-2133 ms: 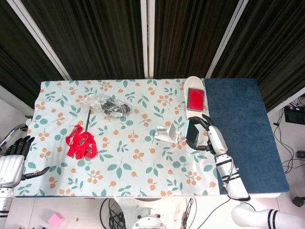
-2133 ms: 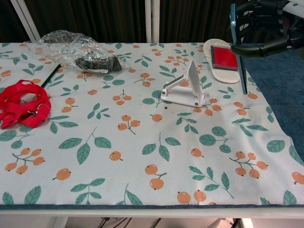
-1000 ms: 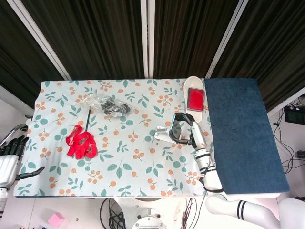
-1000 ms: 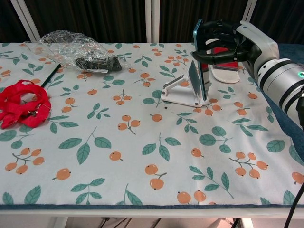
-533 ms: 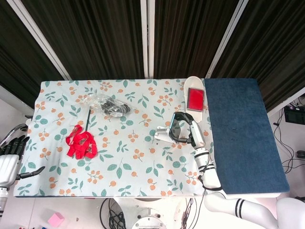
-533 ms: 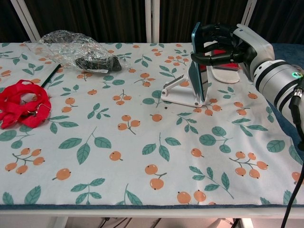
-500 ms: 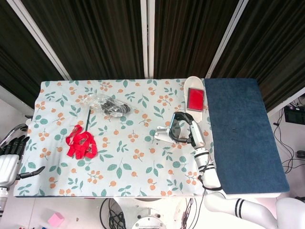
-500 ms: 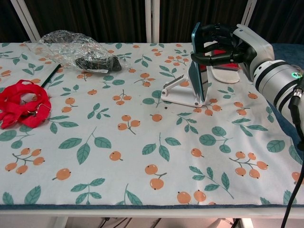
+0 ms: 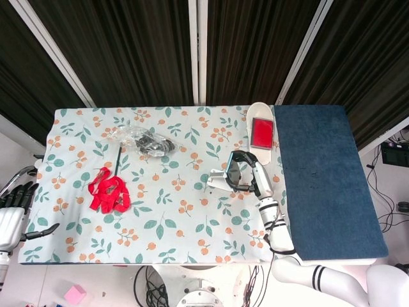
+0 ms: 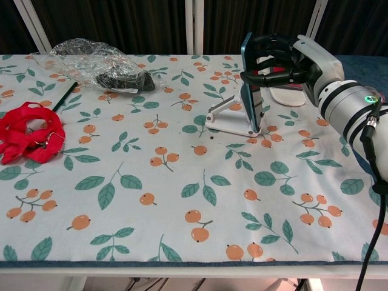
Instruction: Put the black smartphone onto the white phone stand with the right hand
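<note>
My right hand (image 10: 280, 57) grips the black smartphone (image 10: 248, 82) by its upper part, holding it nearly upright. The phone's lower edge is down at the white phone stand (image 10: 231, 116), against the stand's sloped back; whether it rests fully in the lip I cannot tell. In the head view the right hand (image 9: 249, 176) and the smartphone (image 9: 234, 175) cover the right side of the phone stand (image 9: 218, 179). My left hand (image 9: 14, 214) hangs open off the table's left edge, holding nothing.
A white tray (image 10: 274, 85) with a red pad lies just behind the right hand. A crumpled plastic bag (image 10: 97, 63) with something dark inside it sits at the back left. Red straps (image 10: 27, 138) lie at the left. A blue mat (image 9: 323, 173) covers the table's right side.
My right hand has carried the smartphone leftward from the blue mat's edge to the stand and lowered it against the stand's back. In the last half second it shifted only slightly. The left hand stayed put.
</note>
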